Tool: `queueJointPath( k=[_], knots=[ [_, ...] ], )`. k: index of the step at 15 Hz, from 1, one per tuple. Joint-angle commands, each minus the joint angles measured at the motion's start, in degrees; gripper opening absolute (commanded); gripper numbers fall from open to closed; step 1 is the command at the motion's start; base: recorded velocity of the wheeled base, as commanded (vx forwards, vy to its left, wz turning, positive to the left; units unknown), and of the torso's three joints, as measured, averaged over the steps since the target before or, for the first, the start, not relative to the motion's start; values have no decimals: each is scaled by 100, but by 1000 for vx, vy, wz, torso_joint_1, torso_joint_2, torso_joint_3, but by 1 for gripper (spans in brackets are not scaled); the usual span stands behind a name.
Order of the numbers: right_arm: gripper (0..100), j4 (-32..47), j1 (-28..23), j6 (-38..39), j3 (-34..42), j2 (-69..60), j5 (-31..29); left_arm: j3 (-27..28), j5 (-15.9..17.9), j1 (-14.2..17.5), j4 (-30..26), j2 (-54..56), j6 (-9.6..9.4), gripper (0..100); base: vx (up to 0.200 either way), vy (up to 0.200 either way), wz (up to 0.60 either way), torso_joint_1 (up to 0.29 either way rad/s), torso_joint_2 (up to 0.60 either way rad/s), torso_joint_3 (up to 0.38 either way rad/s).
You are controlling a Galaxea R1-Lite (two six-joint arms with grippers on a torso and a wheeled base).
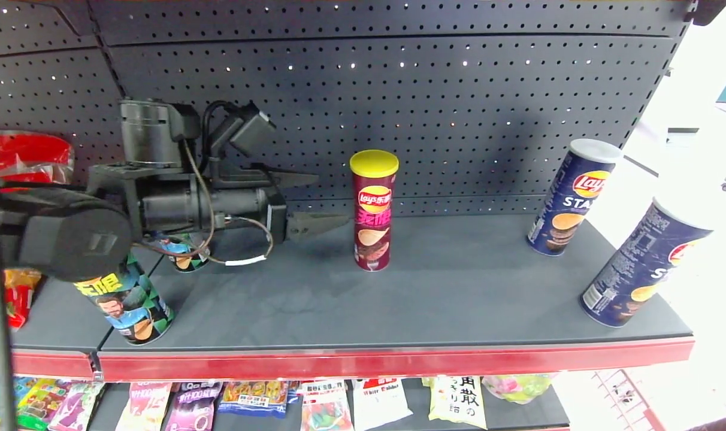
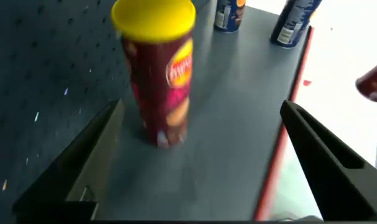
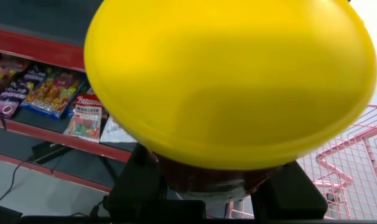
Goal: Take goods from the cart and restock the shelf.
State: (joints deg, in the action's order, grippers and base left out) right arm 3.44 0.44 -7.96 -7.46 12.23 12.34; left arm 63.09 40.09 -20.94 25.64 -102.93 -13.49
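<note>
One red can (image 1: 373,209) stands on the shelf (image 1: 459,281), just beyond the left tool (image 1: 330,199), whose fingers are apart. The right tool (image 3: 213,186) is clamped on a second can (image 3: 232,81) near the cart (image 3: 356,162), so restocking seems partly done. Free room lies between the red can and a blue can (image 1: 569,197); a front blue can (image 1: 644,263) stands near the shelf's right front corner.

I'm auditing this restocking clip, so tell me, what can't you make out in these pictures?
1. Head view: a small can at the back, mostly hidden behind the left arm and its cable.
2. Right wrist view: the held can; its yellow lid hides its label and the fingertips of the right gripper.
3. Left wrist view: a red object, cut off by the edge, unidentifiable.
</note>
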Motion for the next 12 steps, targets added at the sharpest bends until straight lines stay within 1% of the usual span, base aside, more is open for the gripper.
queueJointPath(
  k=[1,6,12],
  knots=[
    [0,-1,-9,-4,-19,8,-3,494,33,-59,12,-826,-30,100,0,0,0,0,0,0],
    [0,-1,-18,-4,-54,8,-38,1188,16,-50,12,-1318,-48,100,0,0,0,0,0,0],
    [0,-1,-18,-4,-71,8,-109,1645,25,-68,3,-1608,-13,100,0,0,0,0,0,0]
  ],
)
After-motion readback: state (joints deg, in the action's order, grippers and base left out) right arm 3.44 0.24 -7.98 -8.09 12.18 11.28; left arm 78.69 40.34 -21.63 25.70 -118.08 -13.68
